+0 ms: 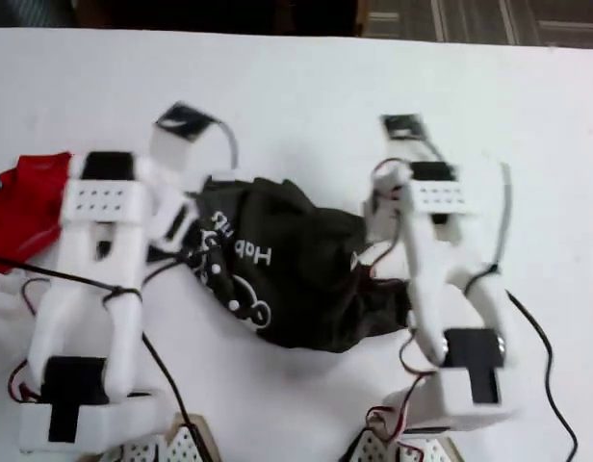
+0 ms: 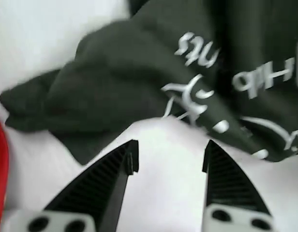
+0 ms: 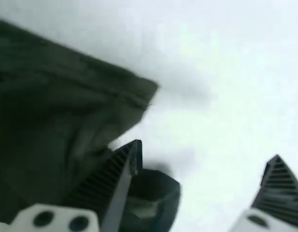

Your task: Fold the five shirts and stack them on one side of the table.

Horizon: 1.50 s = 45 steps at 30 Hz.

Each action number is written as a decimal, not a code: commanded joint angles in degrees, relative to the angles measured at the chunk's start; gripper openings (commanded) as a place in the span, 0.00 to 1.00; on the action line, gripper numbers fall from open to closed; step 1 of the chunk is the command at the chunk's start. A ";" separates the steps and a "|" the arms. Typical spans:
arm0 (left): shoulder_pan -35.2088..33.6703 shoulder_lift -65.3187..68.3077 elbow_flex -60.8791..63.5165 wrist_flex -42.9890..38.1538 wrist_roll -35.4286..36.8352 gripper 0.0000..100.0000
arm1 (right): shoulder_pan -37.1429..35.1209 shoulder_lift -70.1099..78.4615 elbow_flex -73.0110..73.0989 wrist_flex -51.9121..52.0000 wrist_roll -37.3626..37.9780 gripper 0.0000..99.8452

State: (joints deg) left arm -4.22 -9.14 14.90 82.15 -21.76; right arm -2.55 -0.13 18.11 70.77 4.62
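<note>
Black shirt point(image 1: 296, 274) lies crumpled at desk point(image 1: 306, 87) centre; red shirt point(image 1: 27, 207) at the 9 o'clock edge. Left claw point(image 2: 171, 154) gapes empty beside the black shirt; right claw point(image 3: 207, 154) spreads wide at its edge.

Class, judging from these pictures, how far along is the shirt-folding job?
Done: perhaps one, a red shirt at the table edge; its fold is unclear. In hand: the black shirt lies crumpled mid-table, left tool and right tool open at its edges, gripping nothing. Left: folding it and stacking.
</note>
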 commanded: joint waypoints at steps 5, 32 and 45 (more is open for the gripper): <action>15.21 4.13 -4.00 -0.62 2.29 0.24 | 9.54 -10.68 -1.93 7.25 -0.09 0.38; 14.59 32.35 -36.44 17.58 4.40 0.03 | 26.95 -11.56 3.96 11.74 13.71 0.38; -8.62 10.37 -19.12 19.69 -0.88 0.03 | 26.86 -11.56 4.22 11.30 13.89 0.38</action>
State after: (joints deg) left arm -6.59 8.79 -11.38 100.97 -20.09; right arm 24.79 -8.92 22.86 82.64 18.15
